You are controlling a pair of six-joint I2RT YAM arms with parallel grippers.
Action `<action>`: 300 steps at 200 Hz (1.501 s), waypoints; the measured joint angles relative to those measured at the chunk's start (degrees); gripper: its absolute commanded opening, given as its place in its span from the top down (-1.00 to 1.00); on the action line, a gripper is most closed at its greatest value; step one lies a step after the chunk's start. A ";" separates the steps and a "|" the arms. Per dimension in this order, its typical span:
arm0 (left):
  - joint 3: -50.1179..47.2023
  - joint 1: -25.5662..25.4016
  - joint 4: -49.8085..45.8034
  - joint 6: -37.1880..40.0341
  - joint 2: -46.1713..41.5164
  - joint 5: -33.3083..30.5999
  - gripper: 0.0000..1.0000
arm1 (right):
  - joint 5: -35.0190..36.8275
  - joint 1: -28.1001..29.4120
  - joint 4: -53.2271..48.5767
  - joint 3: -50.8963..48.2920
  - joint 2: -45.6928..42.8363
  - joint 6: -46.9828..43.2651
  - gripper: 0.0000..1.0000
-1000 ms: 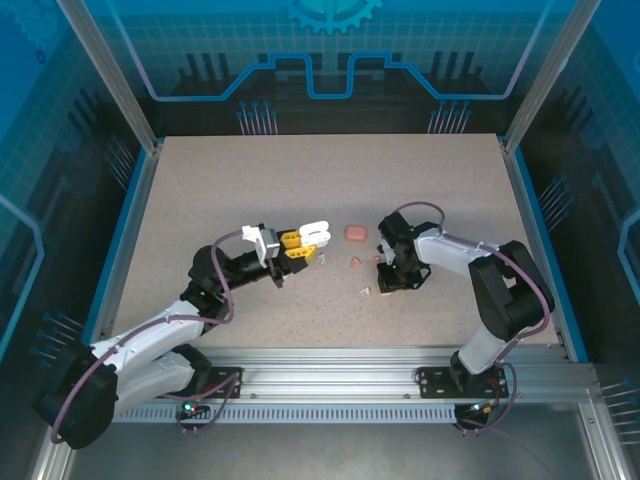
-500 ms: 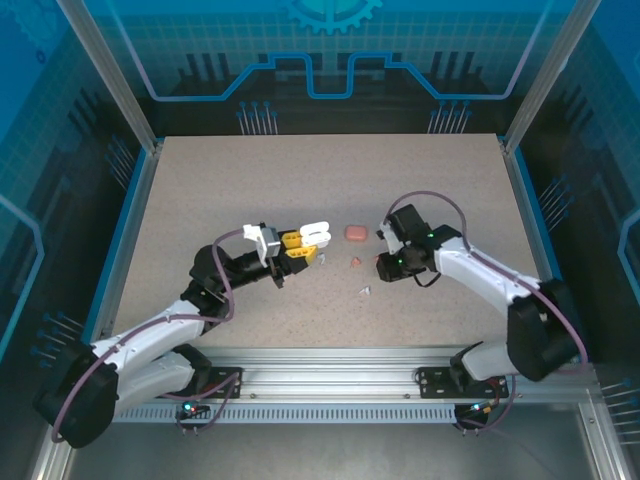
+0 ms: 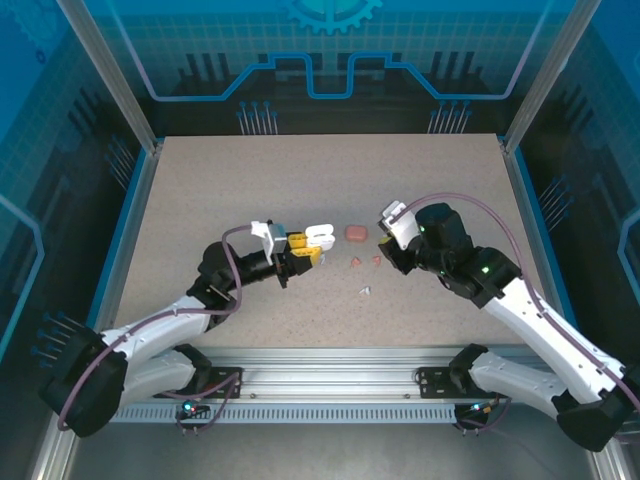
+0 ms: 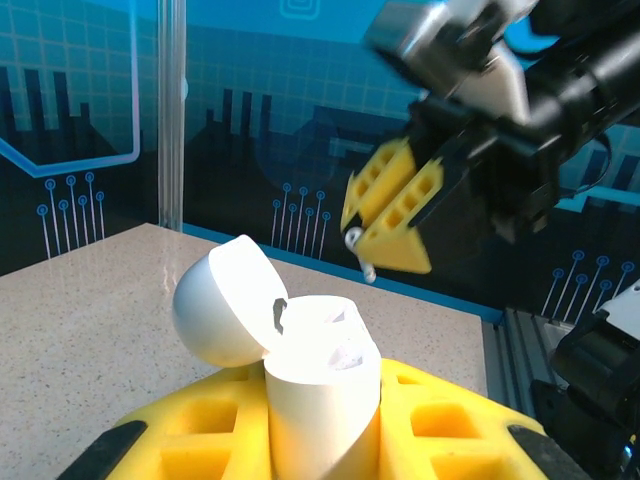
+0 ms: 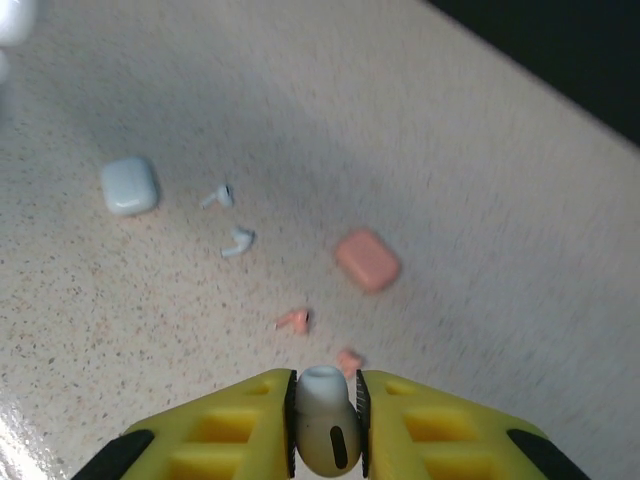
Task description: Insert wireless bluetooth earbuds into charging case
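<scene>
We see our right gripper (image 5: pixel 325 383) pinched tight on a white earbud (image 5: pixel 322 430) at the bottom centre of the right wrist view, two pink earbuds (image 5: pixel 294 319) loose just above it, while our left gripper (image 4: pixel 325 410) clamps the open white case (image 4: pixel 320 350).

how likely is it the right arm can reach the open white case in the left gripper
Probably yes: the right gripper, shut on a white earbud, hangs just beyond the open white case in the left gripper, lid tipped back, only open air between them.
</scene>
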 measured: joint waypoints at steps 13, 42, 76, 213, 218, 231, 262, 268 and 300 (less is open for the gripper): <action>0.63 -0.24 0.04 -0.37 0.24 0.24 1.00 | 1.73 2.78 0.22 2.16 0.02 -3.48 0.53; 1.66 -0.55 0.09 -0.55 0.55 0.74 1.00 | 5.42 8.15 0.31 7.23 1.38 -11.56 0.53; 2.05 -0.66 0.04 -0.57 0.61 1.36 1.00 | 10.10 14.10 0.52 13.35 5.64 -20.61 0.52; 2.25 -0.98 0.11 -0.57 0.76 1.79 1.00 | 15.30 20.28 1.57 16.79 14.53 -35.34 0.50; 2.25 -1.01 0.13 -0.57 0.76 1.79 1.00 | 15.37 20.28 1.68 16.79 14.75 -35.50 0.50; 2.25 -1.03 0.28 -0.57 0.76 1.79 1.00 | 15.74 20.28 1.81 16.79 15.32 -35.71 0.50; 2.25 -1.03 0.46 -0.57 0.76 1.95 1.00 | 16.31 20.28 1.79 16.79 16.22 -35.98 0.49; 2.25 -1.03 0.48 -0.57 0.76 1.95 1.00 | 16.41 20.28 1.81 16.79 16.28 -36.06 0.49; 2.25 -1.03 0.48 -0.57 0.76 1.95 1.00 | 16.70 20.28 1.77 16.79 16.28 -36.15 0.49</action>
